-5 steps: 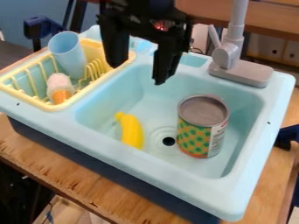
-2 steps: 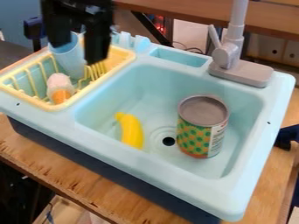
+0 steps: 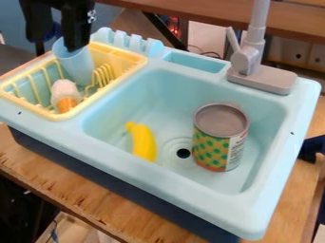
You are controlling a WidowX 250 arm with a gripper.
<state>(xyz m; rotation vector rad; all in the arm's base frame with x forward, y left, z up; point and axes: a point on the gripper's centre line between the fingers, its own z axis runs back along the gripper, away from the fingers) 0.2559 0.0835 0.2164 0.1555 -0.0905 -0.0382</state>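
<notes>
At the far left, over the rack: black gripper (image 3: 58, 46), hanging down with its two fingers apart; no object is seen clamped between them.
Right finger: tip overlaps the mouth of the cup (image 3: 77, 69) in this view. Contact, or entry into the cup, cannot be confirmed.
Gripper travel: shifted left, from above the far side of the basin to above the rack. Cup, toy, banana and can show no change of position.
Effect of travel: the cup is now the nearest object, so the work in hand is judged to centre on it; banana and can are judged outside the present working area. The cup does not appear lifted.
Cup: light blue, leaning, mouth toward the far left; seated in the far left part of the yellow rack (image 3: 108, 89).
Toy (image 3: 65, 97): white above, orange below; located in the rack, on the near side of the cup.
Sink (image 3: 165, 175): light blue; rack at left, basin at right.
Banana (image 3: 143, 142): yellow, in the basin, left of the drain (image 3: 183, 153).
Can (image 3: 219, 137): upright in the basin, right of the drain.
Tap (image 3: 246, 61): grey, mounted at the far right edge of the sink.
</notes>
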